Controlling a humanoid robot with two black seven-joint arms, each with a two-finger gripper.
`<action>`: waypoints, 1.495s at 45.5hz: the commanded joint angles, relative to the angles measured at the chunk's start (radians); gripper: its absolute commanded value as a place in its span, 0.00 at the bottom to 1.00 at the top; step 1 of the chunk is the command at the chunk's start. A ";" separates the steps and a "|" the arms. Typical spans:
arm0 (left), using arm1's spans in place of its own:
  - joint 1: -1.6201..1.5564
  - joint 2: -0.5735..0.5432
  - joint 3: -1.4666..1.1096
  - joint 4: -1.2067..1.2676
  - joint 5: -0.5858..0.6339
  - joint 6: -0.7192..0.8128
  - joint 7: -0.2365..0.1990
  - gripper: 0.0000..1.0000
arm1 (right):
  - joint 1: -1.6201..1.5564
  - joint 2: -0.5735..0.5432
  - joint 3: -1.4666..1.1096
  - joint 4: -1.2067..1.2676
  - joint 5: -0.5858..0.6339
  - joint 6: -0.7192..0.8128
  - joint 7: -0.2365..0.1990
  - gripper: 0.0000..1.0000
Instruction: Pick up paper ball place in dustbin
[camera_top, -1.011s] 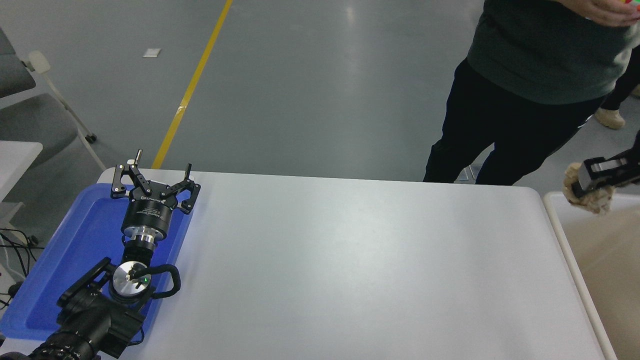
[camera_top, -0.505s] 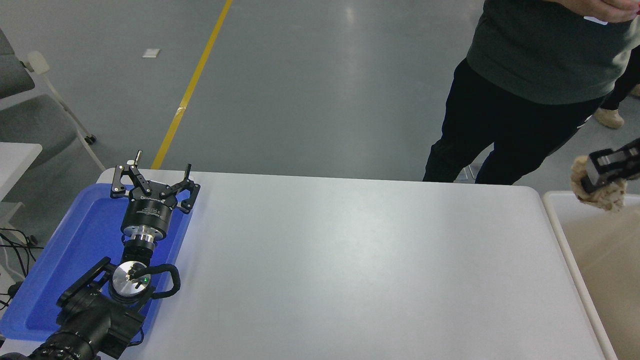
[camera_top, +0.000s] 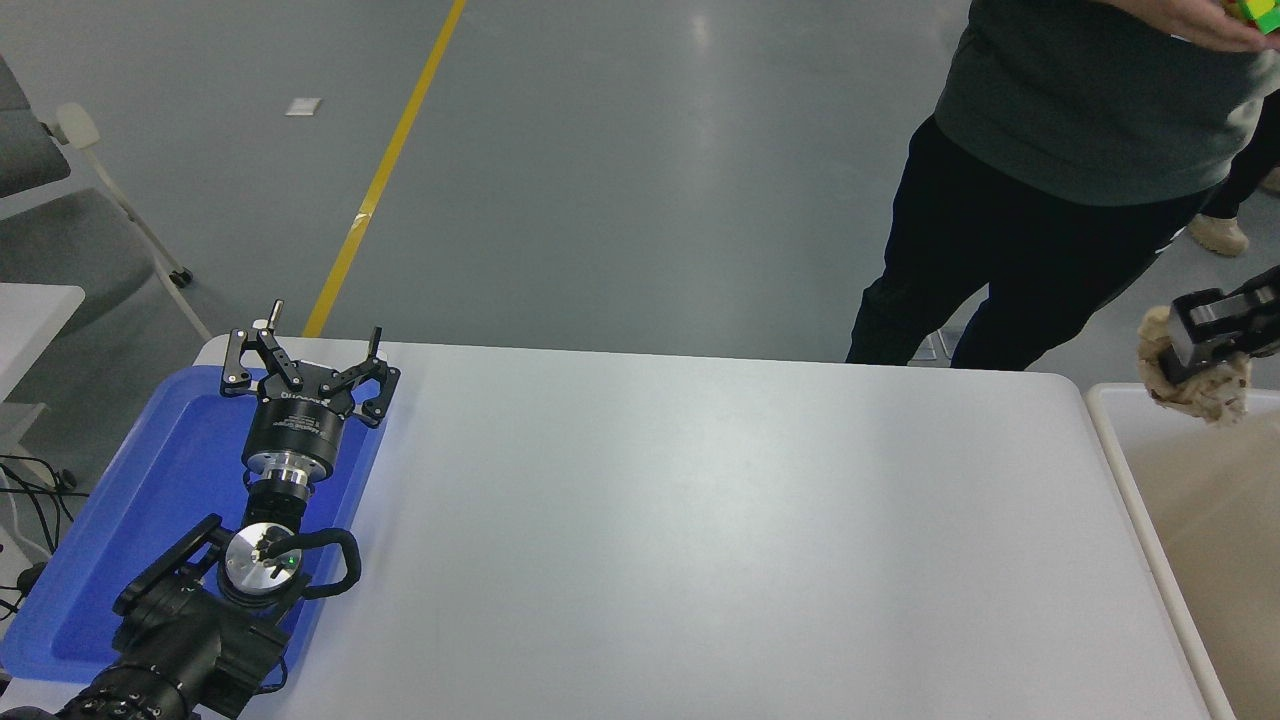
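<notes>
The tan crumpled paper ball (camera_top: 1205, 390) hangs at the right edge, over the far corner of the dustbin (camera_top: 1110, 430), a white-rimmed bin with a beige inside. My right gripper (camera_top: 1190, 355) comes in from the right edge and is shut on the ball, with only its black fingers and metal block showing. My left gripper (camera_top: 305, 365) is parked at the lower left above the blue tray, its fingers spread open and holding nothing.
A shallow blue tray (camera_top: 130, 520) lies at the table's left edge under the left arm. A person (camera_top: 1050, 170) in dark clothes stands at the far right side of the white table (camera_top: 700, 520), close to the bin. A chair (camera_top: 60, 200) stands at the far left.
My right gripper has carried the paper ball a little to the right and up, still by the bin's far corner. The left arm has not moved.
</notes>
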 joint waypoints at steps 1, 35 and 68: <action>0.000 0.000 -0.001 0.000 0.000 0.000 -0.001 1.00 | -0.030 -0.017 -0.015 -0.055 -0.004 -0.004 -0.012 0.02; 0.000 0.000 0.001 0.000 0.000 0.000 0.001 1.00 | -0.788 -0.425 0.302 -0.762 -0.351 -0.038 -0.011 0.03; -0.002 0.000 0.001 0.000 0.000 0.000 0.001 1.00 | -1.850 -0.175 0.873 -1.402 -0.216 -0.498 -0.015 0.08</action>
